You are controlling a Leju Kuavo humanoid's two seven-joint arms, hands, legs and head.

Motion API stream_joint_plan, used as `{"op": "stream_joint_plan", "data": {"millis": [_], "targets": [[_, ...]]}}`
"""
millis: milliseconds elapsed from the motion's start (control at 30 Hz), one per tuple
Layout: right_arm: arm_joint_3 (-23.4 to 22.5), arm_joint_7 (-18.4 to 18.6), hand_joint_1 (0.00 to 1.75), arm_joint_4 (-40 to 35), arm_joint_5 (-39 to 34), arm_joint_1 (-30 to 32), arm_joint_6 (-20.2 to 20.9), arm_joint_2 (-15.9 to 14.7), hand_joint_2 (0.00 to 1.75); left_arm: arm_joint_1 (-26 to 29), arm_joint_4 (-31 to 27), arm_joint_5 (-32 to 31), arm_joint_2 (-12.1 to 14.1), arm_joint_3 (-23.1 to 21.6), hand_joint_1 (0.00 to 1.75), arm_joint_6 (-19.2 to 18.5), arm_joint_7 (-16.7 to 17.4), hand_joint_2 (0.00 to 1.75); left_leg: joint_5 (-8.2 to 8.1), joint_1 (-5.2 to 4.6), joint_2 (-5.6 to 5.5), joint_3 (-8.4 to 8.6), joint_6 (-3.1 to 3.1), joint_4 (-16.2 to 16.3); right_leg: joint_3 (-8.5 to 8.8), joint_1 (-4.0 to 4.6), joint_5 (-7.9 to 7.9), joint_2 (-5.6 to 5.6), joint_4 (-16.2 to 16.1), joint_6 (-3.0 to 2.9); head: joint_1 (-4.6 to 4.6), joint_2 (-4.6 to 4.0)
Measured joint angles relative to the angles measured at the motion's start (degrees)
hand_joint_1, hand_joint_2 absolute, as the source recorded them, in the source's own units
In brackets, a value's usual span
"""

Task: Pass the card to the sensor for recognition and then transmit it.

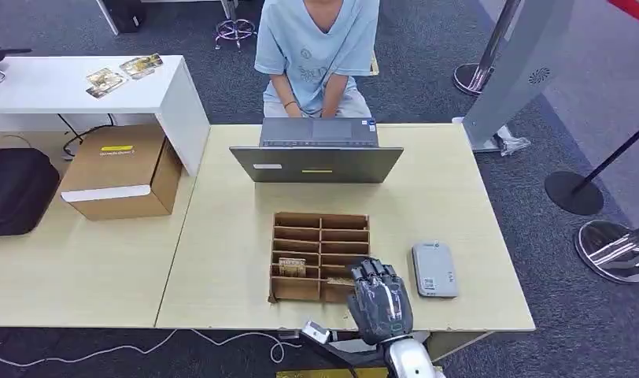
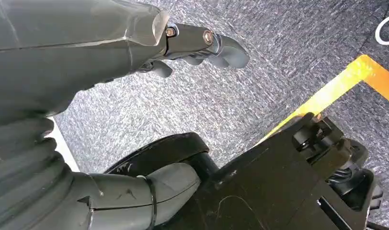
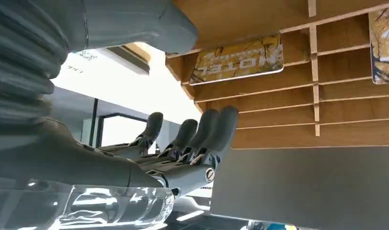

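Right hand [image 1: 379, 298] lower centre of frame, fingers apart, empty, over the wooden rack [image 1: 319, 256]. Cards [image 1: 292, 266] sit in rack slots. Sensor [image 1: 434, 269] just right on table [image 1: 222, 236]. Left hand [image 2: 202, 45] hangs empty, fingers loosely apart.

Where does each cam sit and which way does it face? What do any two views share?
Head view: high on the body, looking forward and down at the table; right hand rises from below over the card rack, sensor beside it, laptop and a person beyond.
Left wrist view: behind the hanging left hand, facing carpet.
Right wrist view: behind the right hand, fingers open, facing the rack and its cards.
Shared: head and right wrist views both show the right hand, rack and cards.
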Motion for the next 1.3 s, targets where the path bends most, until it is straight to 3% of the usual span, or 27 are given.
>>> {"op": "stream_joint_plan", "data": {"millis": [400, 467, 500, 567, 700, 1100, 1300], "targets": [[1.01, -0.28, 0.73, 1.70, 0.00, -0.73, -0.02, 0.48, 1.75, 0.01, 0.00, 0.31, -0.02, 0.76, 0.00, 0.00, 0.00, 1.75, 0.00, 0.00, 0.00, 0.00, 0.00, 0.00, 0.00, 0.00, 0.00, 0.00, 0.00, 0.00, 0.00, 0.00], [1.01, -0.26, 0.80, 1.79, 0.00, -0.82, 0.00, 0.65, 1.75, 0.02, 0.00, 0.35, -0.02, 0.81, 0.00, 0.02, 0.00, 1.75, 0.00, 0.00, 0.00, 0.00, 0.00, 0.00, 0.00, 0.00, 0.00, 0.00, 0.00, 0.00, 0.00, 0.00], [1.01, -0.09, 0.94, 1.84, 0.00, -0.86, 0.04, 0.72, 1.75, 0.02, 0.00, 0.44, -0.02, 0.83, 0.00, 0.02, 0.00, 1.75, 0.00, 0.00, 0.00, 0.00, 0.00, 0.00, 0.00, 0.00, 0.00, 0.00, 0.00, 0.00, 0.00, 0.00], [1.01, 0.11, 1.41, 1.86, 0.00, -0.86, 0.39, 0.81, 1.75, 0.05, 0.00, 0.70, -0.02, 0.92, 0.00, 0.04, 0.00, 1.75, 0.00, 0.00, 0.00, 0.00, 0.00, 0.00, 0.00, 0.00, 0.00, 0.00, 0.00, 0.00, 0.00, 0.00], [1.01, 0.59, 1.59, 1.84, 0.00, -0.87, 0.85, 0.96, 1.75, 0.06, 0.00, 0.87, -0.02, 1.31, 0.00, 0.09, 0.00, 1.75, 0.00, 0.00, 0.00, 0.00, 0.00, 0.00, 0.00, 0.00, 0.00, 0.00, 0.00, 0.00, 0.00, 0.00], [0.98, 0.63, 1.54, 1.57, 0.00, -1.08, 0.79, 0.96, 1.75, 0.15, 0.00, 1.79, -0.15, 2.54, 0.00, 0.96, 0.74, 1.75, 0.00, 0.00, 0.01, 0.01, 0.00, 0.00, -0.01, 0.00, 0.00, 0.01, 0.00, 0.00, 0.00, 0.00], [0.94, -0.02, 1.62, 1.57, 0.00, -1.09, 0.48, 0.96, 1.75, 0.17, 0.00, 2.40, -0.44, 3.61, 0.00, 1.38, 1.29, 1.75, 0.00, 0.00, 0.03, 0.01, 0.00, 0.00, -0.01, 0.00, 0.00, 0.02, 0.00, 0.00, 0.00, 0.00]]}}
